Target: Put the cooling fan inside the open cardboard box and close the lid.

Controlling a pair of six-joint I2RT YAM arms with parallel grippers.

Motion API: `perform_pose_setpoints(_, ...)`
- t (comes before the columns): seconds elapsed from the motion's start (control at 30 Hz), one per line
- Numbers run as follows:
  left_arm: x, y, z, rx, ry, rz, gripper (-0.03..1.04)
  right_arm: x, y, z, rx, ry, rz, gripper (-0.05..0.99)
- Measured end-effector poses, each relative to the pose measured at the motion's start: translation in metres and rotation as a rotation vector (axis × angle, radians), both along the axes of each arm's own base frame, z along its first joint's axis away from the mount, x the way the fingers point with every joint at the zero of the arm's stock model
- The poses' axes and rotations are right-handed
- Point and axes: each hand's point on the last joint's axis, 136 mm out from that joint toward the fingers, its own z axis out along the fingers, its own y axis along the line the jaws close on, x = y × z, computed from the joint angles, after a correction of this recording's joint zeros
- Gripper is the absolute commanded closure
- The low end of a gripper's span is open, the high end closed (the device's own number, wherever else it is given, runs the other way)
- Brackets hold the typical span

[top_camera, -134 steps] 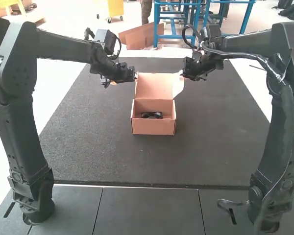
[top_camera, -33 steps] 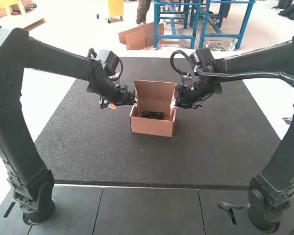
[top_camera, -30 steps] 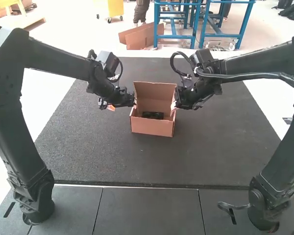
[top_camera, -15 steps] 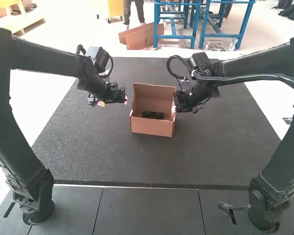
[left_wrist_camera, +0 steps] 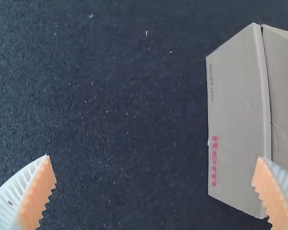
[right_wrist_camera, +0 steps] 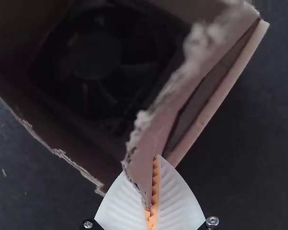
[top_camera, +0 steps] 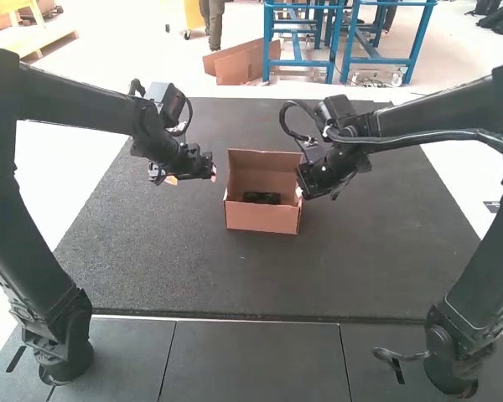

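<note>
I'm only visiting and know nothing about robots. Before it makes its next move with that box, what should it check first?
1. Cooling fan inside the cardboard box: ok, it lies at the bottom.
2. Lid closed: not ok, it stands upright at the back.
3. Right gripper has a hold: ok, shut on the side flap.
4. Left gripper free: ok, open, beside the box, apparently not touching it.
5. Side flap sound enough to fold: cannot tell; its edge is torn.
</note>
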Motion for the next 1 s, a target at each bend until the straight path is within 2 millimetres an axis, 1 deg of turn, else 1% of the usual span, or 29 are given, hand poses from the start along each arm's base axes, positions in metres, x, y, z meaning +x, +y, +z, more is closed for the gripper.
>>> perform_pose_setpoints(0.03,0.000,0.000,0.000,0.000,0.000,0.000,0.04,-0.001,0.001,0.000,-0.008,-0.005,0.007,0.90)
perform_pose_setpoints(0.1,0.000,0.000,0.000,0.000,0.000,0.000,0.04,-0.003,0.002,-0.002,-0.021,-0.009,0.015,0.84)
perform_pose_setpoints(0.13,0.000,0.000,0.001,-0.001,-0.002,0.000,0.04,-0.004,0.002,-0.003,-0.028,-0.010,0.017,0.72)
perform_pose_setpoints(0.2,0.001,0.000,0.004,-0.003,-0.012,0.000,0.04,-0.004,0.003,-0.004,-0.033,-0.019,0.016,0.29)
perform_pose_setpoints(0.23,0.002,0.000,0.007,-0.007,-0.023,0.000,0.04,-0.003,0.003,-0.003,-0.040,-0.028,0.012,0.10)
perform_pose_setpoints(0.27,0.003,-0.001,0.012,-0.011,-0.039,0.001,0.04,-0.002,0.003,-0.003,-0.045,-0.034,0.009,0.00)
perform_pose_setpoints(0.4,0.013,-0.003,0.035,-0.036,-0.125,0.001,0.04,0.000,0.000,0.002,-0.057,-0.028,-0.015,0.00)
perform_pose_setpoints(0.47,0.019,-0.005,0.048,-0.049,-0.173,0.001,0.04,-0.001,0.000,0.012,-0.049,-0.030,-0.022,0.01)
perform_pose_setpoints(0.53,0.025,-0.007,0.060,-0.061,-0.215,0.001,0.04,0.001,0.001,0.030,-0.022,-0.062,-0.029,0.01)
perform_pose_setpoints(0.67,0.039,-0.011,0.087,-0.084,-0.296,0.001,0.04,0.003,0.002,0.079,0.049,-0.168,-0.039,0.01)
perform_pose_setpoints(0.77,0.048,-0.018,0.104,-0.098,-0.338,-0.008,0.04,0.001,-0.001,0.110,0.091,-0.239,-0.042,0.01)
perform_pose_setpoints(0.87,0.053,-0.034,0.110,-0.108,-0.350,-0.039,0.04,-0.001,-0.006,0.132,0.117,-0.291,-0.045,0.01)
perform_pose_setpoints(1.0,0.052,-0.061,0.102,-0.116,-0.327,-0.097,0.04,0.000,-0.019,0.154,0.135,-0.348,-0.069,0.02)
